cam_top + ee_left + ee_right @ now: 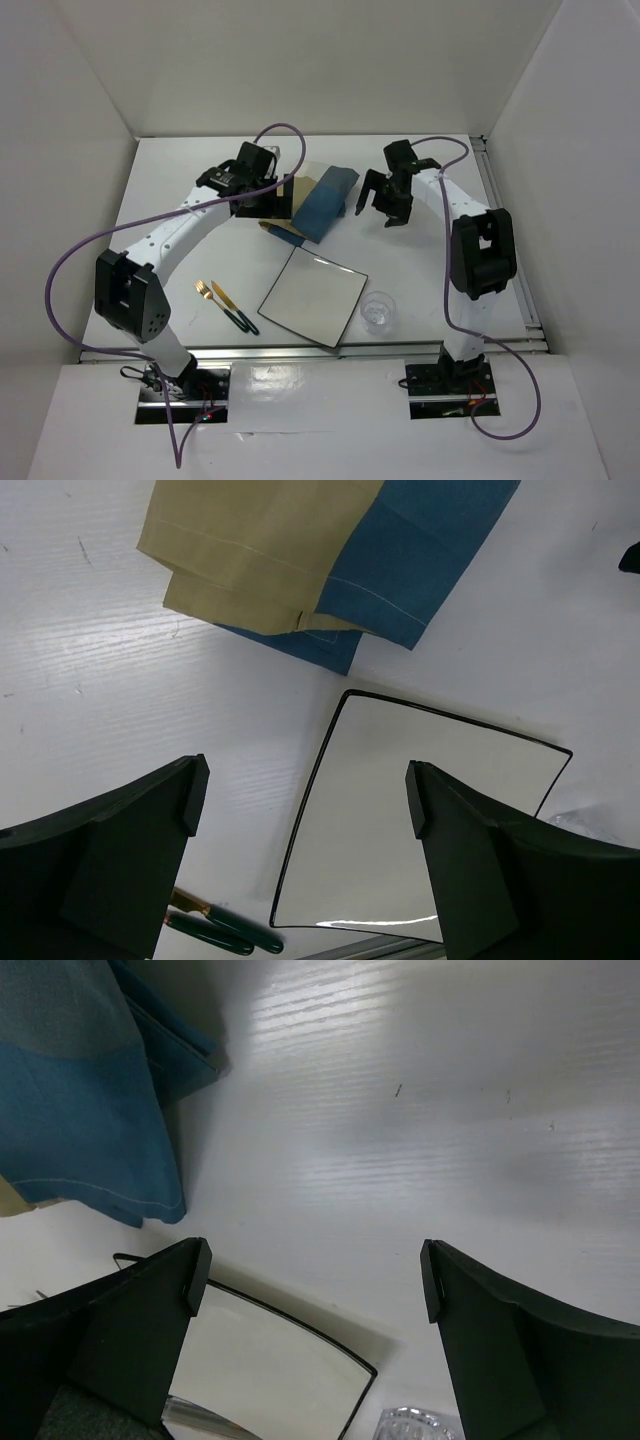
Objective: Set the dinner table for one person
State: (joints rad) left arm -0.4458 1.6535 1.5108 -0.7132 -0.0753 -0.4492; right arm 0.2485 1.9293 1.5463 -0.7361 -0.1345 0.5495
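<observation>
Top view, worktop (180,170): white and matte, filling the floor of the white-walled cell and carrying every item.
Top view, left hand (264,204): hung over the tan end of the folded blue-and-tan placemat (320,205), near the far middle.
Top view, right hand (381,208): just right of the placemat, over bare worktop.
Top view, place setting: a square dark-rimmed plate (313,296) lay near the front, with a clear glass (378,312) just to its right and a gold fork (204,290) and knife (235,310) with dark green handles to its left.
Left wrist view, left hand (305,780): fingers spread wide, gripping nothing, with the placemat (400,570) above and the plate (420,810) below.
Right wrist view, right hand (315,1270): fingers apart and empty over the worktop (450,1110), with the placemat (90,1130) at left and the plate (270,1380) and glass (415,1425) at the bottom edge.
</observation>
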